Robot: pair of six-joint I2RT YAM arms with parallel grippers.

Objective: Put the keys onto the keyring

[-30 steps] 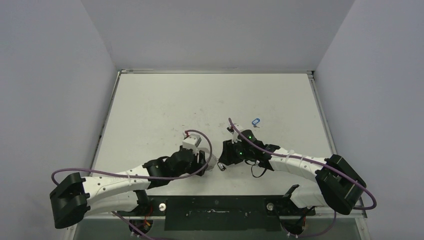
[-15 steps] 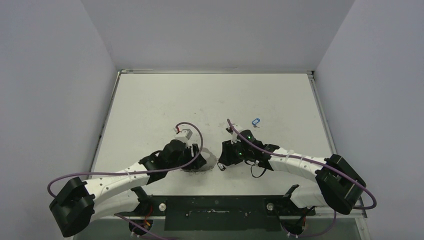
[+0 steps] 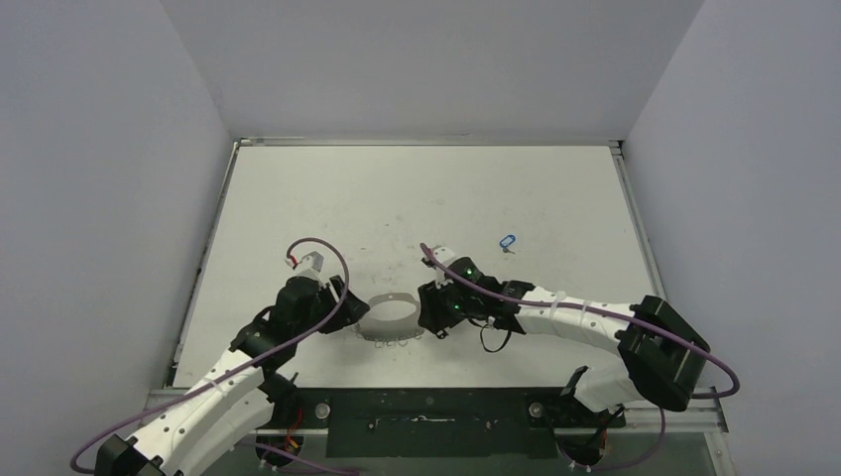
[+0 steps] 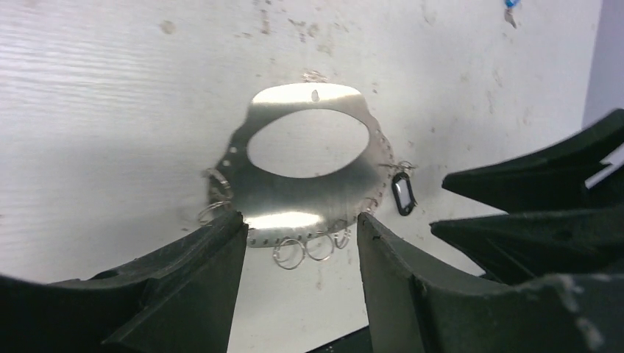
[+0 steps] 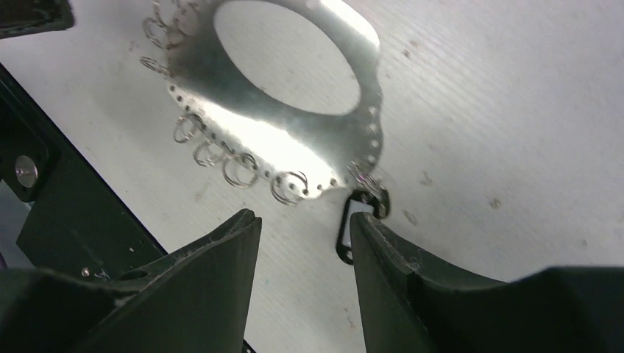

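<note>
The keyring (image 3: 390,319), a flat pale ring plate with wire loops on its rim, lies on the table between my grippers. It also shows in the left wrist view (image 4: 294,197) and the right wrist view (image 5: 283,140). The dark-headed key (image 5: 352,228) lies at the plate's right rim, touching a wire loop (image 5: 366,179); I cannot tell if it is threaded on. It also shows in the left wrist view (image 4: 402,195). The blue-headed key (image 3: 508,241) lies alone further back right. My left gripper (image 3: 347,310) (image 4: 300,220) is open at the plate's left edge. My right gripper (image 3: 427,311) (image 5: 302,217) is open beside the dark key.
The black base rail (image 3: 426,409) runs along the near table edge, to the left of the ring in the right wrist view (image 5: 44,198). Grey walls close in the table on three sides. My right gripper's fingers (image 4: 530,198) show in the left wrist view.
My left gripper has drawn back to the left and off the keyring, which now lies uncovered on the table. My right gripper has shifted a little left towards the ring.
</note>
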